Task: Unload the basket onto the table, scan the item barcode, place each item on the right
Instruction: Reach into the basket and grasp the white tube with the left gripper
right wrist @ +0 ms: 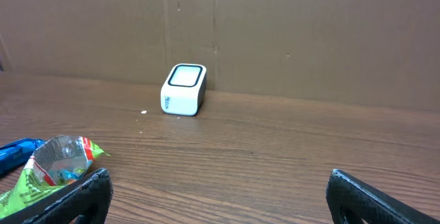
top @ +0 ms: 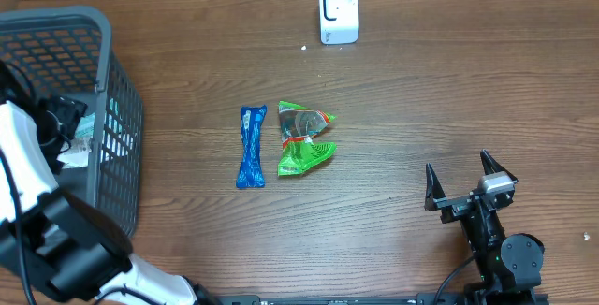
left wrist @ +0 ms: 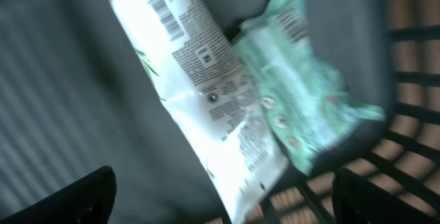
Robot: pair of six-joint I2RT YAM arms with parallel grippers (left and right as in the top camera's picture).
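Observation:
The white barcode scanner (top: 338,11) stands at the back of the table, also in the right wrist view as scanner (right wrist: 183,89). A blue packet (top: 251,147) and a green snack bag (top: 303,137) lie mid-table. My left gripper (left wrist: 223,207) is open inside the grey basket (top: 122,108). Below it lie a white tube (left wrist: 199,80), its printed barcode facing up, and a pale green packet (left wrist: 299,104). Neither is held. My right gripper (top: 471,180) is open and empty at the front right, well clear of the packets.
The basket's mesh walls (left wrist: 405,80) close in around the left gripper. A brown cardboard wall (right wrist: 275,31) runs behind the scanner. The green bag (right wrist: 51,165) lies well to the left of my right gripper's left finger (right wrist: 75,196).

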